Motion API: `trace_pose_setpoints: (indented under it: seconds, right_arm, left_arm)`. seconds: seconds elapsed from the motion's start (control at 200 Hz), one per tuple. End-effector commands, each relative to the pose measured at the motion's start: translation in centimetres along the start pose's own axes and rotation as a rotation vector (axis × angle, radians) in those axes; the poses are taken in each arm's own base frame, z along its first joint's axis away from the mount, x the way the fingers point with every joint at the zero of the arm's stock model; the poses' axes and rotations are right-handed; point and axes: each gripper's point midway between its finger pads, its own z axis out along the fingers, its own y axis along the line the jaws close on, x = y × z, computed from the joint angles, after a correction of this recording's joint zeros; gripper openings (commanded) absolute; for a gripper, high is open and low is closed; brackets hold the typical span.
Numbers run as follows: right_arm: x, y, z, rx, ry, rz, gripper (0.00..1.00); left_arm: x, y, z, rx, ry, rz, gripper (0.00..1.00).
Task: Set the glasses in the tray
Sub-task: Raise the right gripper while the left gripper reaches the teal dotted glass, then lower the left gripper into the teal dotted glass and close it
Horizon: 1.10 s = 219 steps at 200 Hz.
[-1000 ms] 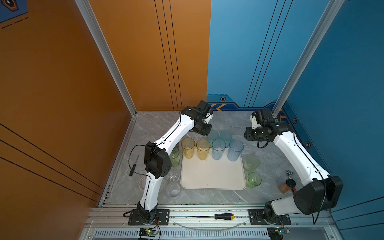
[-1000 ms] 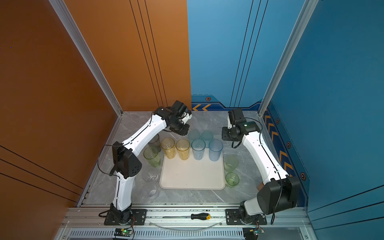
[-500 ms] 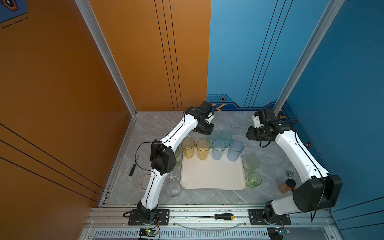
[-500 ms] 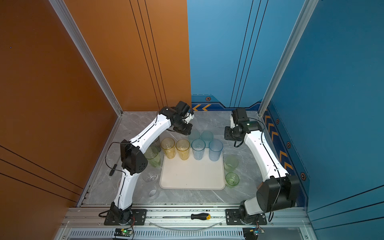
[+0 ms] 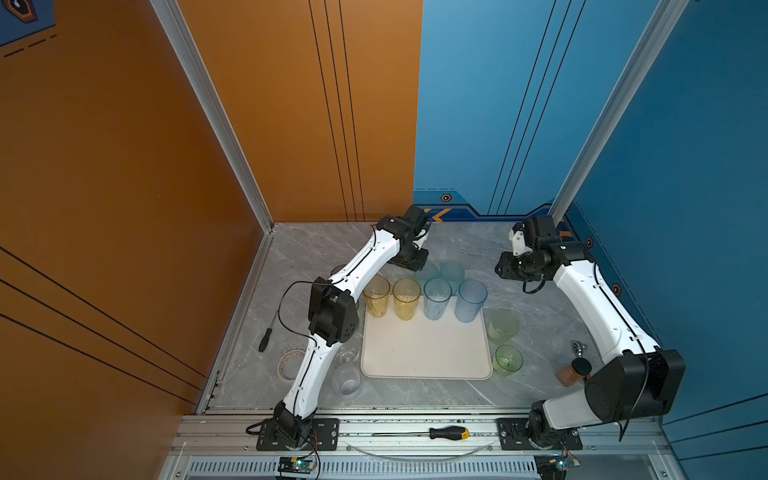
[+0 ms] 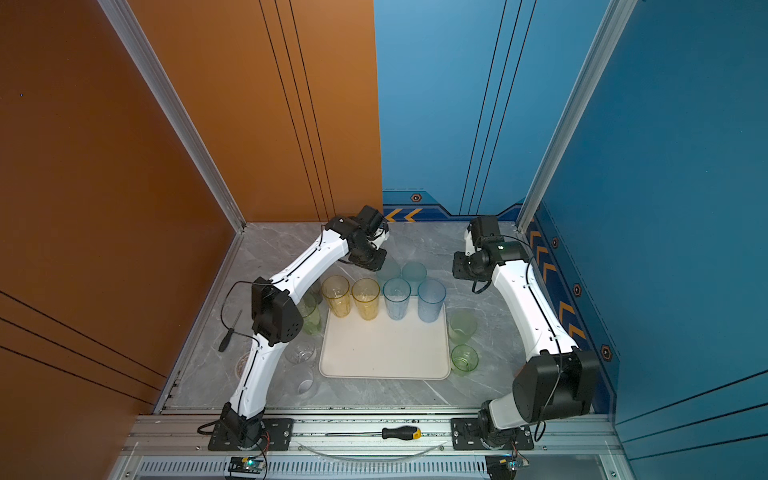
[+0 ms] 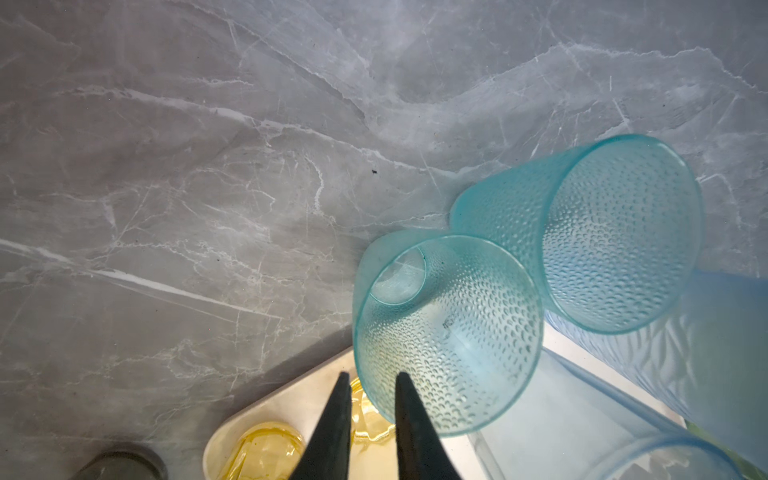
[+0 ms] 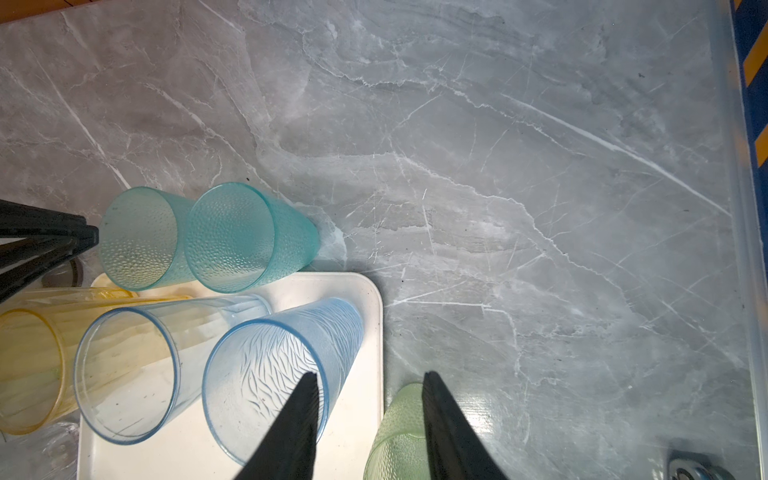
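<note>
The cream tray (image 5: 424,353) holds two yellow glasses (image 5: 377,297) and two blue glasses (image 5: 437,299) along its far edge. Two teal glasses (image 5: 452,272) stand on the table just behind it. My left gripper (image 7: 371,376) hangs over the nearer teal glass (image 7: 449,332). Its fingers stand narrowly open, one on each side of the rim, with a gap showing. Over the tray's far right corner (image 8: 365,291) my right gripper (image 8: 369,374) is open and empty, between a blue glass (image 8: 274,374) and a green glass (image 8: 399,436).
Two green glasses (image 5: 503,326) stand right of the tray. Clear glasses (image 5: 348,380) and another green one (image 6: 309,318) sit left of it under the left arm. Also about: a tape roll (image 5: 291,361), a brown jar (image 5: 573,372), a black tool (image 5: 264,338).
The left arm's elbow has swung to the right while its gripper stays by the teal glasses. The right wrist has drifted slightly right. No glass has moved.
</note>
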Motion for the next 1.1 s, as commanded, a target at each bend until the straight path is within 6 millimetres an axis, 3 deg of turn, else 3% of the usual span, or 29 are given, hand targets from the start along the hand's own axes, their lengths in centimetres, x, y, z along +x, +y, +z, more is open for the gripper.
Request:
trace_pose_setpoints:
  seconds: [0.0,0.766,1.092]
  right_arm:
    - [0.0,0.0,0.5,-0.018,0.000,-0.005,0.41]
    - [0.1,-0.6,0.9,-0.016,0.009,0.007,0.41]
    - [0.3,-0.9,1.2,-0.013,0.019,0.009,0.41]
  left_arm:
    - [0.2,0.8,0.2,-0.033,0.018,-0.010,0.21]
    - [0.1,1.1,1.9,-0.046,0.037,0.005,0.21]
    - [0.3,1.2,2.8,-0.047,0.052,0.004,0.15]
